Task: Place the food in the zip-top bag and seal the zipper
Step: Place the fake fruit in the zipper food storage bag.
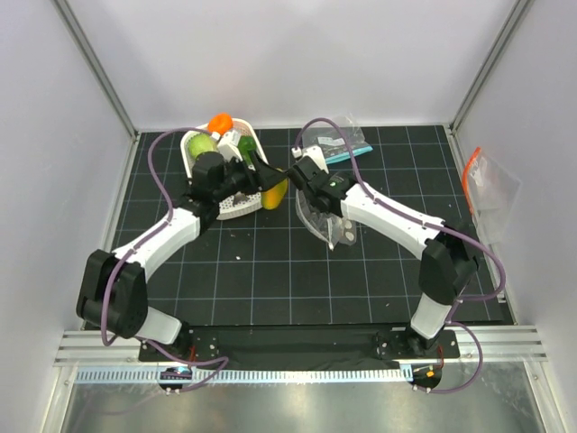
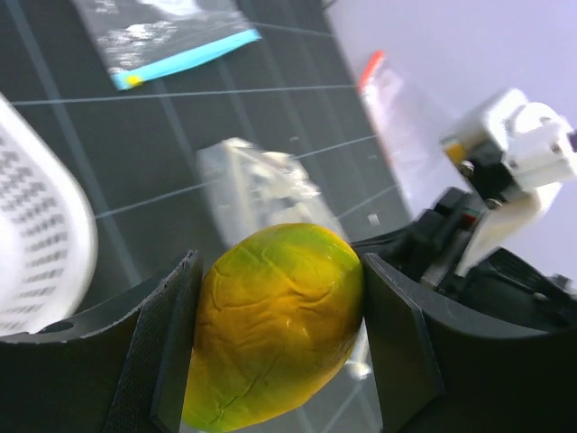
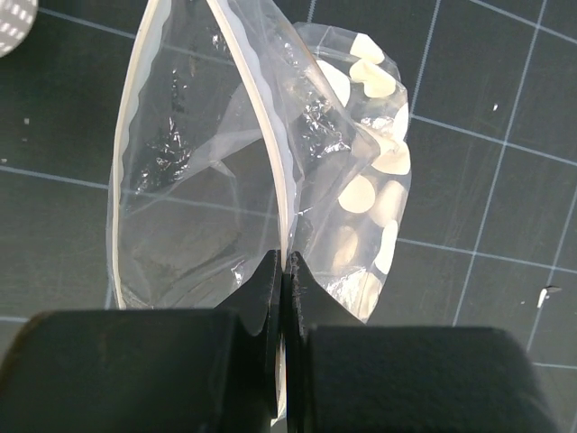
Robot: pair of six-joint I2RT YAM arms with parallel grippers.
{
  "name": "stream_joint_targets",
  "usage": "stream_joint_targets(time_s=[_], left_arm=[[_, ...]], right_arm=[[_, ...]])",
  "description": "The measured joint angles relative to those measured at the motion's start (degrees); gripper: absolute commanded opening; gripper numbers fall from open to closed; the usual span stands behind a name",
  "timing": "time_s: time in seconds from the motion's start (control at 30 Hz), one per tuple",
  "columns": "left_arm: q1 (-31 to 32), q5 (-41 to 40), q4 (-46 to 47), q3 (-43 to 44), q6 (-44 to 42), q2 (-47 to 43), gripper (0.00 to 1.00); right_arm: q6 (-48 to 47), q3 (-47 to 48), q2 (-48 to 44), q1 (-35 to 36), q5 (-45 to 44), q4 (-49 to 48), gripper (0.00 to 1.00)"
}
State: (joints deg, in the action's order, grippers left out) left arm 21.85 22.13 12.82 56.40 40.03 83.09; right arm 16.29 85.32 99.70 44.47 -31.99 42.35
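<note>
My left gripper (image 2: 281,311) is shut on a yellow-green toy fruit (image 2: 275,325) and holds it above the mat, just left of the bag's mouth (image 1: 275,192). The zip-top bag (image 3: 361,189), clear with white oval dots, lies on the black mat (image 1: 329,225). My right gripper (image 3: 285,266) is shut on one lip of the zipper (image 3: 261,108) and lifts it, so the mouth gapes towards the left. More food sits in the white basket (image 1: 194,153): an orange piece (image 1: 220,121), a pale green one (image 1: 202,142) and a dark green one (image 1: 245,144).
A smaller clear bag with a teal strip (image 1: 338,144) lies behind the right arm. A clear bag with an orange strip (image 1: 487,185) leans on the right wall. The two wrists nearly meet at the mat's middle back.
</note>
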Motion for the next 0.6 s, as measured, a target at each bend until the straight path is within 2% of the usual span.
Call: stream_joint_targets(time_s=[0.27,0.6], left_arm=[[5.6,-4.2,19.5,-6.1,10.4,-0.5,0.28],[8.6,-9.8,37.4,-7.6,14.1,3.2,0.24]], right_arm=[[2.3,0.0,-1.9,-0.5,4.7,-0.3,0.01],[5.0,-0.9,-5.7,-1.8,10.7,-0.7,0.01]])
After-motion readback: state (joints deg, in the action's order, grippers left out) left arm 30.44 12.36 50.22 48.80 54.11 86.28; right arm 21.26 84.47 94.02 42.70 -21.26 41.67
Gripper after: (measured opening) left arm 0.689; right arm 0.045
